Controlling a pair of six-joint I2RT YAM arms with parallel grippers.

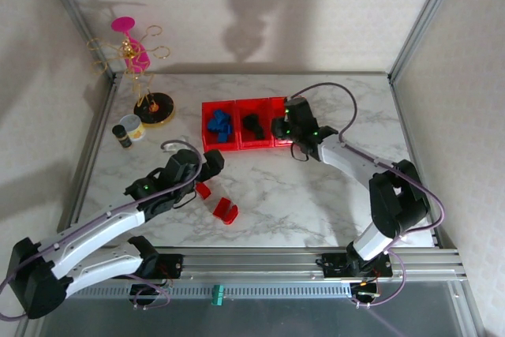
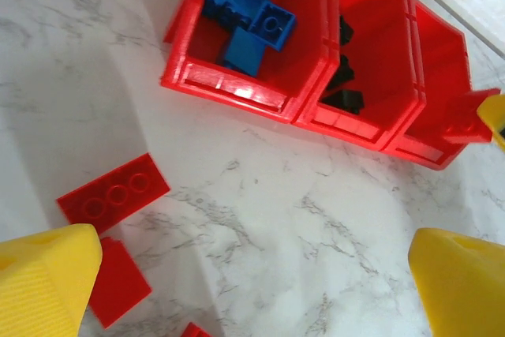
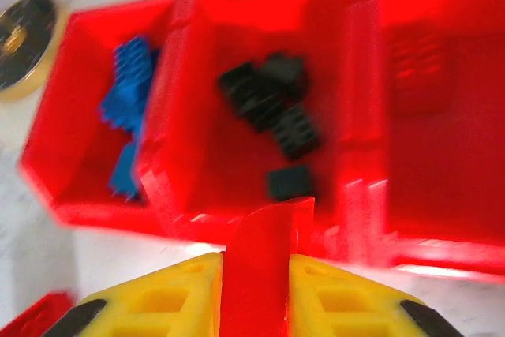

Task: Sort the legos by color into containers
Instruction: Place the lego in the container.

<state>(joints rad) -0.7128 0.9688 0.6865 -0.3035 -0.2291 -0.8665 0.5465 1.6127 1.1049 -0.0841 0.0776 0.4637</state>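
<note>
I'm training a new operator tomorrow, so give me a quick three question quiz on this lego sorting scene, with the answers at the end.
1. Multiple choice: what colour are the bricks in the middle bin? A blue, B black, C red.
2. True or false: the left jaws are shut on a blue brick.
3. Fill in: the right jaws are shut on a ___ brick.
Key: 1 B. 2 False; they stand open above loose red bricks on the table. 3 Red.
</note>
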